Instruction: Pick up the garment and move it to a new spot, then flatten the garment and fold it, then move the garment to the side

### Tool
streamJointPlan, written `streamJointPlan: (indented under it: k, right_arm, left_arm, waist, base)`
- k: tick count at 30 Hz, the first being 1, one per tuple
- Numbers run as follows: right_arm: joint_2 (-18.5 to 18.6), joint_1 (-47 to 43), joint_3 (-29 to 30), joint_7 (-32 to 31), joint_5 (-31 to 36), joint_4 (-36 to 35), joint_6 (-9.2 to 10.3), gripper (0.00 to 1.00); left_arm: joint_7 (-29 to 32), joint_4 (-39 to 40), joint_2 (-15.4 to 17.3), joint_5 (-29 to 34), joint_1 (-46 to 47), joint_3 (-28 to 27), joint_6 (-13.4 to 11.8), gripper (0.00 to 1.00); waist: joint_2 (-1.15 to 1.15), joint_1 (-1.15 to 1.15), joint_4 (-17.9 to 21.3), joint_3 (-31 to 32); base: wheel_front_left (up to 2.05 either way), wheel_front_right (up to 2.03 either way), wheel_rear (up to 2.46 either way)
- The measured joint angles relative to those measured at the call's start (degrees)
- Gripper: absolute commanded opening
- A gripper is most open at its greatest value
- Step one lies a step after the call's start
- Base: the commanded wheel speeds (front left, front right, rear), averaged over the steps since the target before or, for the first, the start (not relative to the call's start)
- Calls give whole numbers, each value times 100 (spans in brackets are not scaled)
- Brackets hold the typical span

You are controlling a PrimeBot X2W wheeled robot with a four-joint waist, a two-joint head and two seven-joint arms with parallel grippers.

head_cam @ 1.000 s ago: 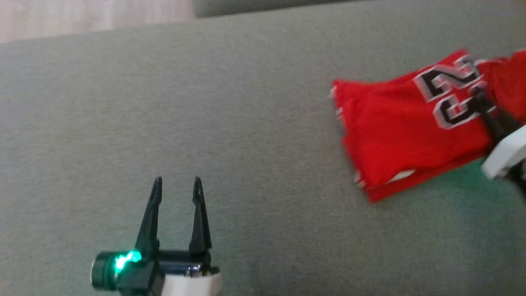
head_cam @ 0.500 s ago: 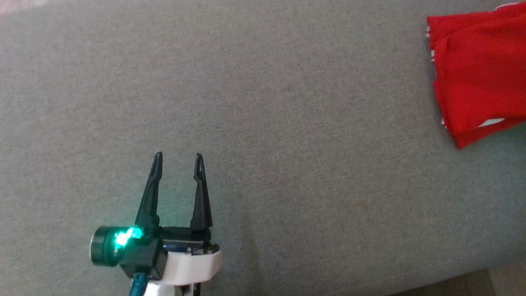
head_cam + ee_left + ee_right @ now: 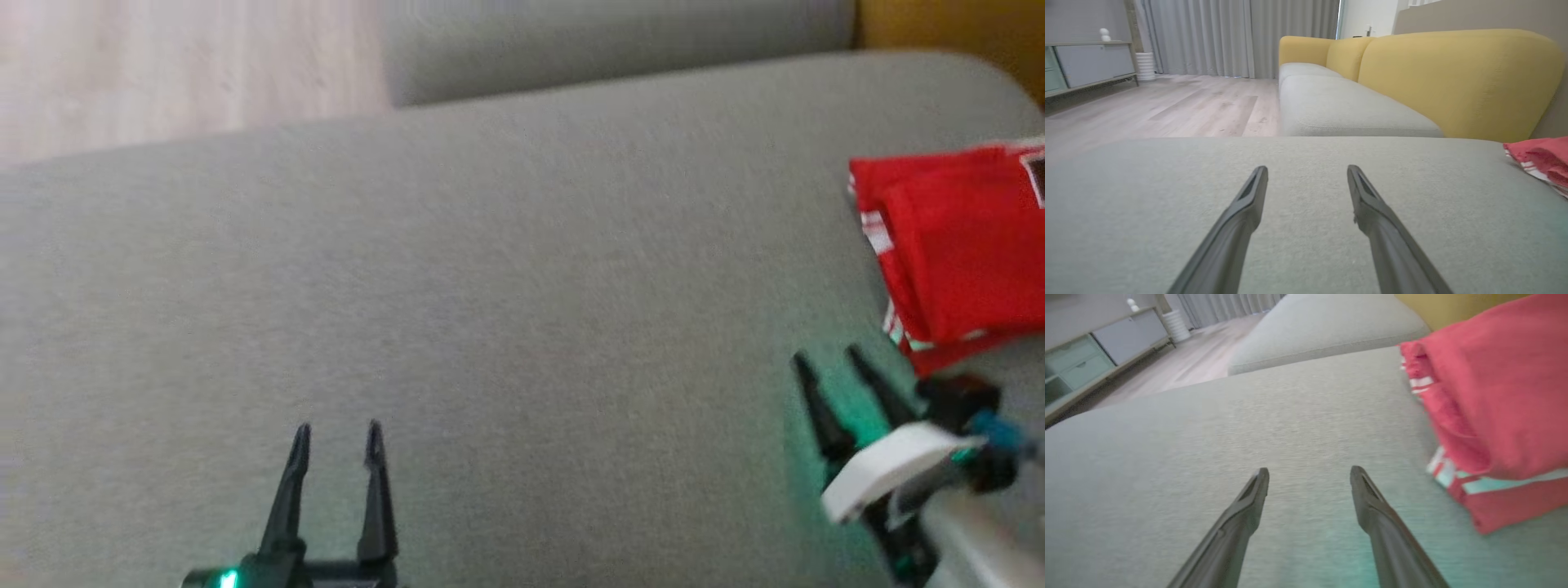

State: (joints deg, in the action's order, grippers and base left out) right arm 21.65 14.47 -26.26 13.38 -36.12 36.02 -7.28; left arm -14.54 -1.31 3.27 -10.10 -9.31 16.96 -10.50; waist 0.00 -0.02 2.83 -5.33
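Head view: folded red garment (image 3: 955,253) lies flat on the grey seat cushion (image 3: 506,269), far right, partly cut by the frame edge; white trim along its left and lower edges. Right gripper (image 3: 826,354) sits at lower right, fingers spread, nothing between them, tips just short of the garment's lower left corner and not touching it. Left gripper (image 3: 338,426) at bottom left, fingers spread and empty, well apart from the garment. Pale wood floor (image 3: 163,65) beyond the cushion at upper left. Left wrist view: left gripper (image 3: 1307,168) wide, over bare cushion; garment (image 3: 1541,157) at the right edge, lying on the cushion below a yellow backrest (image 3: 1453,77); grey curtains (image 3: 1208,36) behind. Right wrist view: right gripper (image 3: 1309,470) wide and empty, over bare cushion; garment (image 3: 1490,400) lies to the right of the fingers, near but clear of them, stacked layers showing at its folded edge. Picture slightly blurred.
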Motion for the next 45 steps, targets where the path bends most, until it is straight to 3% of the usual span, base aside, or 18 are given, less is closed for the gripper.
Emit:
streamJointPlan:
  k: [3, 10, 13, 19, 34, 35, 45]
  right_arm:
    - [-403, -347, 246, 76, 359, -160, 0, 100]
    - [-1226, -1451, 1500, 85, 1792, -2059, 0, 100]
    - [-1527, -2137, 1898, 85, 2129, -2546, 0, 100]
    - [-1692, -2766, 2161, 85, 2529, -2824, 0, 100]
    - [-1853, -2806, 2182, 85, 2711, -2927, 0, 100]
    - [-1856, -2807, 2190, 83, 2711, -2920, 0, 0]
    - [-1862, -2968, 2141, 18, 2438, -2332, 0, 0]
  left_arm:
    - [0, -59, 0, -35, -201, -167, 48, 100]
    - [0, -70, 1, -102, -421, -469, 103, 100]
    - [0, -16, 1, -102, -552, -547, 143, 100]
    - [0, 55, 1, -86, -764, -594, 151, 100]
    - [0, 62, 1, 105, -849, -678, 209, 100]
    - [1, 56, 1, 122, -849, -676, 209, 0]
    - [87, -509, 2, -179, -977, -627, 229, 0]
  waist:
    - [0, 0, -183, 318]
    - [0, 0, -478, 828]
    - [0, 0, -543, 969]
    - [0, 1, -577, 1082]
    - [0, 2, -501, 1144]
    - [0, 2, -503, 1146]
    - [0, 2, -491, 1120]
  base:
    - [0, 0, 0]
    - [0, 0, 0]
    - [0, 0, 0]
    - [0, 0, 0]
    - [0, 0, 0]
    - [0, 0, 0]
    - [0, 0, 0]
